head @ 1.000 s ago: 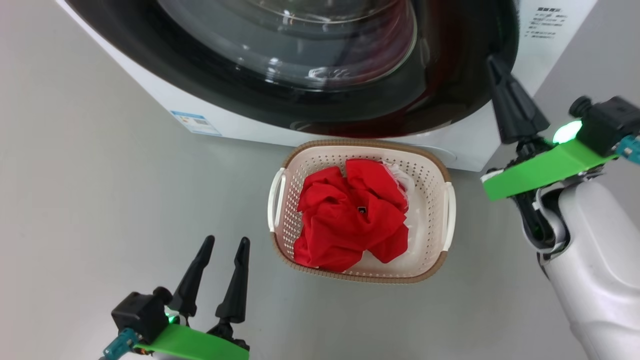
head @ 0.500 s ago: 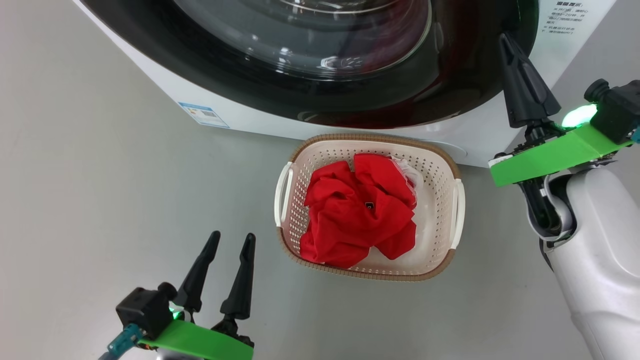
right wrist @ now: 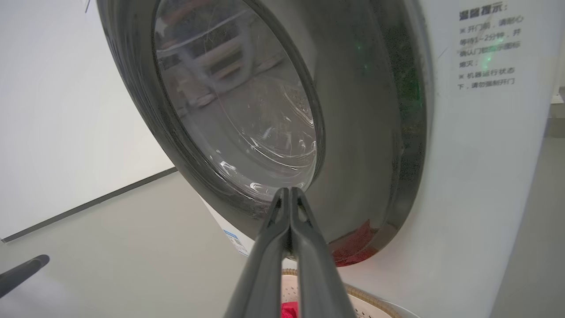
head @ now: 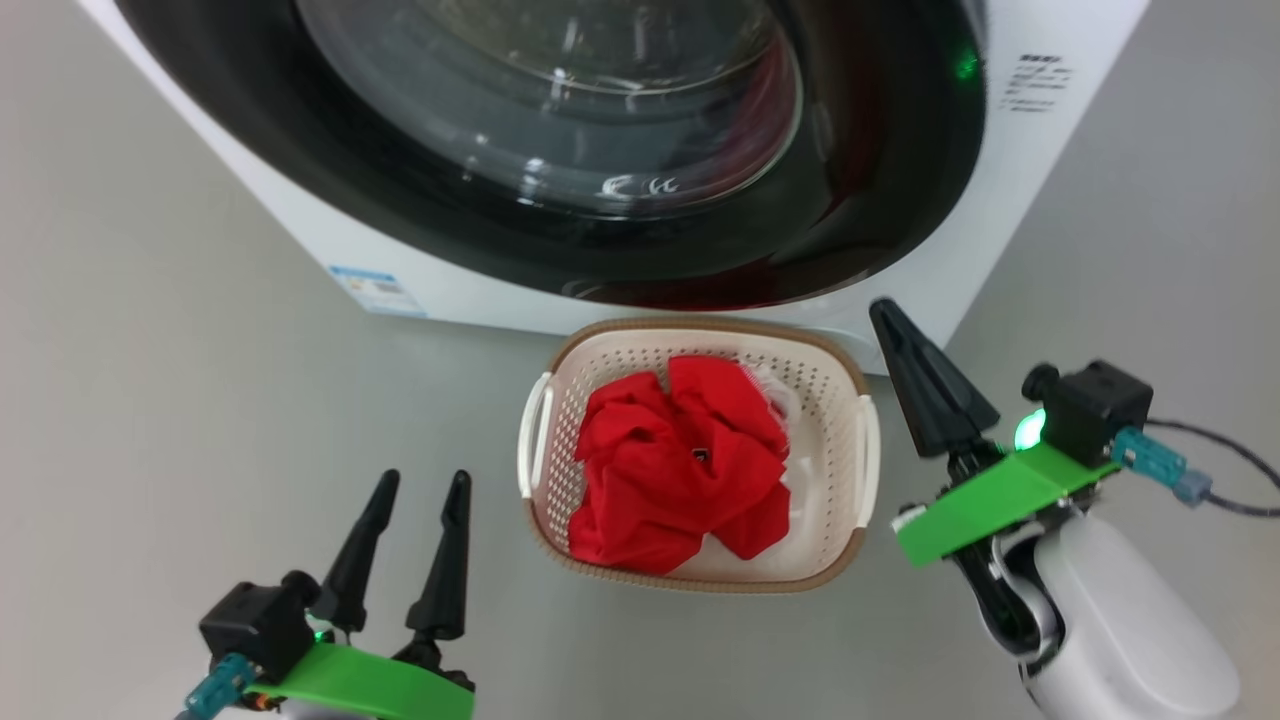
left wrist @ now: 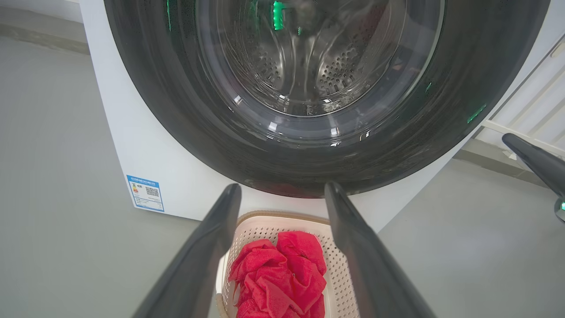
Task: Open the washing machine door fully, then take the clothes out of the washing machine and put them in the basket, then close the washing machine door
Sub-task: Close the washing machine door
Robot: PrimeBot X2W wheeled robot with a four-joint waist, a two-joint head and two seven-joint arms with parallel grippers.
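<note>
The washing machine (head: 1040, 150) fills the top of the head view. The washing machine door (head: 880, 200) lies flat against its front, black rim around the glass bowl. On the floor below stands the basket (head: 700, 330) with the red clothes (head: 680, 470) heaped inside. My left gripper (head: 424, 480) is open at the lower left, left of the basket, with nothing between its fingers. The left wrist view looks past those fingers (left wrist: 282, 187) at the door (left wrist: 176, 88) and the clothes (left wrist: 282, 274). My right gripper (head: 882, 310) is shut and empty, just right of the basket, tip (right wrist: 289, 191) pointing at the door (right wrist: 362, 132).
Grey floor surrounds the machine and the basket on both sides. A blue label (head: 378, 290) sits low on the machine's front and printed text (head: 1040, 80) at its right. A white slatted panel (left wrist: 529, 115) stands to the machine's right. A cable (head: 1230, 470) trails from my right wrist.
My right gripper has come down and back from the door's right rim to beside the basket, still shut. The head camera has shifted. The left gripper stays open and the clothes lie as before.
</note>
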